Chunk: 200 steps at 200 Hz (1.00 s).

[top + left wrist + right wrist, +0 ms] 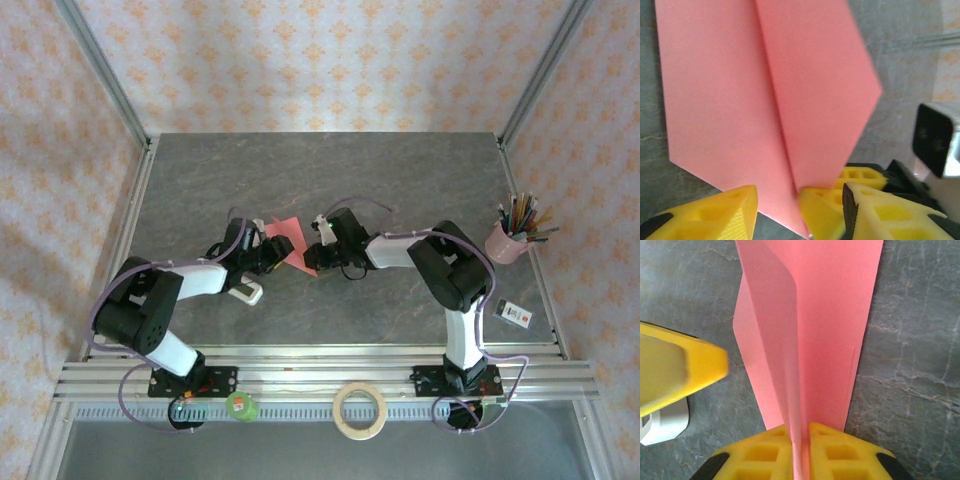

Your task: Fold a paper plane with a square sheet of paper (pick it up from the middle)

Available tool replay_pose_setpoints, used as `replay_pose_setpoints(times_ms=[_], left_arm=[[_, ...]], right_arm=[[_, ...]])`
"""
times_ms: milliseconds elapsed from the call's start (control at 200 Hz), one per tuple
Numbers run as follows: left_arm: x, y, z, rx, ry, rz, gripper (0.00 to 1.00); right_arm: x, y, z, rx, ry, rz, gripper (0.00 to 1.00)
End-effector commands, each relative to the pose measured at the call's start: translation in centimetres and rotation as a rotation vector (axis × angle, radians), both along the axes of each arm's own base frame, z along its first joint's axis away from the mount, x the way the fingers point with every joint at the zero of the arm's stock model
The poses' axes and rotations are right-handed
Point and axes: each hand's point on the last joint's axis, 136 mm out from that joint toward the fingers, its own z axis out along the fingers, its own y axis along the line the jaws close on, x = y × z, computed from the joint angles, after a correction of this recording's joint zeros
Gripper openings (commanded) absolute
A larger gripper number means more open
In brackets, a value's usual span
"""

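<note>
Paper (830,315) pinched in right end effector (799,434); left (797,200) spread.

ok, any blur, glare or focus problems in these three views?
Top external: evenly lit, fairly sharp, no glare, the paper small between the arms. Left wrist: the paper is soft, its right edge smeared. Right wrist: the table veining is crisp, the right gripper shut on the paper's fold is in focus, and the yellow finger at left is blurred.
</note>
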Motion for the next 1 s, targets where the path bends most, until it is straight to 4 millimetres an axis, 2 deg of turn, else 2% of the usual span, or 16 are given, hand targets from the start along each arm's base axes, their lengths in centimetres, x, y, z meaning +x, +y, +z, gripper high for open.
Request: replay_pose_setpoints(times_ms=[0, 320, 506, 741, 996], left_arm=[[1.2, -1.0, 0.9, 0.007, -0.071, -0.059, 0.49], [2.4, -1.7, 1.1, 0.018, -0.091, -0.095, 0.47], [2.1, -1.5, -0.7, 0.048, -0.038, -0.095, 0.48], [1.8, -1.0, -2.1, 0.082, 0.006, -0.082, 0.51], [0.5, 0.5, -5.1, 0.177, 0.127, -0.058, 0.43]], right_arm=[[-3.4, -1.5, -4.5, -0.077, 0.182, 0.014, 0.16], [-3.4, -1.4, -4.7, -0.073, 0.205, 0.016, 0.16], [-3.3, -1.2, -4.4, -0.067, 0.205, 0.02, 0.16], [-3.1, -0.9, -3.9, -0.056, 0.205, 0.032, 0.18], [-2.0, -0.4, -1.3, -0.03, 0.157, 0.033, 0.22]])
